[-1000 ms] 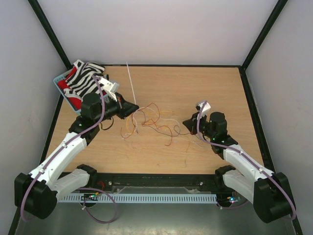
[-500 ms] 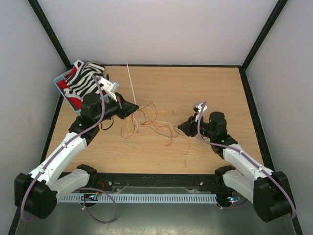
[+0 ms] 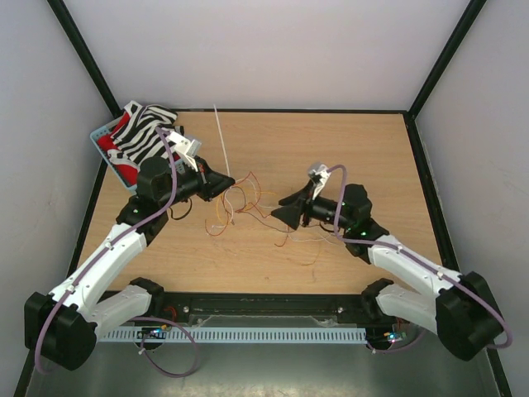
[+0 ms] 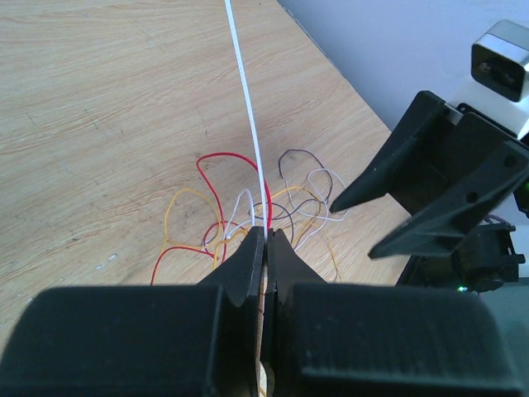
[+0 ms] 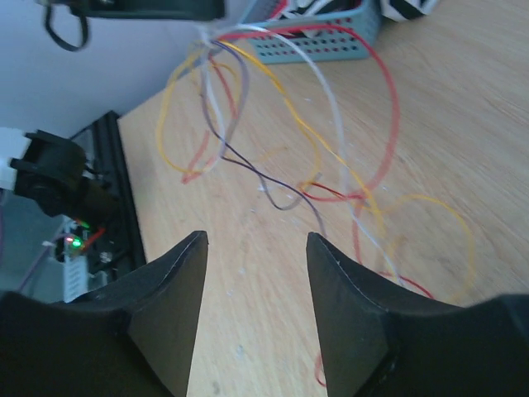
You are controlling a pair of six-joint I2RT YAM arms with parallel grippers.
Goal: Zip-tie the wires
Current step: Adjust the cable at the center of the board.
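Left jaws: clenched on the zip tie (image 4: 245,91), with the wires (image 3: 248,207) bunched at their tips.
Right jaws: released, spread wide, just right of the wires.
Wires: mid-bench (image 3: 355,141).
Basket (image 3: 99,133): far left, holding a zebra-striped cloth (image 3: 142,132) and a red item (image 3: 122,172).

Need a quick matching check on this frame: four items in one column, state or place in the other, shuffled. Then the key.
Items
1. left gripper
2. right gripper
3. zip tie
4. basket

State or place
A. jaws open
B. jaws shut
C. far-left corner in the top view
D. straight white strip, pinched at one end

Pairs: 1-B, 2-A, 3-D, 4-C
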